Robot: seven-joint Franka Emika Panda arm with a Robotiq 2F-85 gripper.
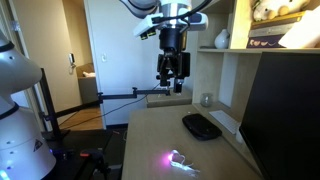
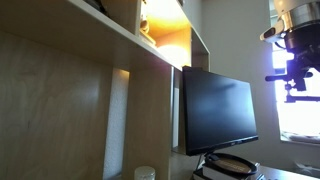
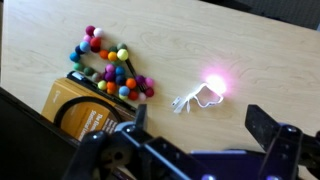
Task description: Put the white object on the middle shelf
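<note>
**One gripper hangs wide open, high above the glowing white object on the desk**

One small, irregular white object [image 1: 178, 158] with a pink-purple glow lies on the pale wooden desk [image 1: 150, 135] at the lower centre of an exterior view, touched by nothing. The black metal gripper [image 1: 172, 72] hangs in the upper centre of that frame, well above the desk and well apart from the object.

In the wrist view the white object [image 3: 205, 93] sits right of centre. The gripper [image 3: 200, 118] enters from the bottom edge with its jaws spread wide and only bare desk between the fingertips [image 3: 259, 120]. A cluster of multicoloured felt balls [image 3: 108, 70] lies in the upper left of this view. Below it, an orange-yellow book [image 3: 85, 115] is partly hidden by the gripper body.

The light beige wooden middle shelf [image 1: 240, 49] runs across the upper right of the exterior view, with a white ceramic vase [image 1: 222, 40] standing on it. On a lower ledge stands a small grey cup [image 1: 207, 100]. A flat black oval device [image 1: 201, 126] rests on the desk between that ledge and the white object. A dark flat monitor [image 1: 285, 110] fills the right edge.

From the opposite side, the monitor [image 2: 215, 110] is at centre and the gripper [image 2: 297, 80] hangs at the far right.
</note>
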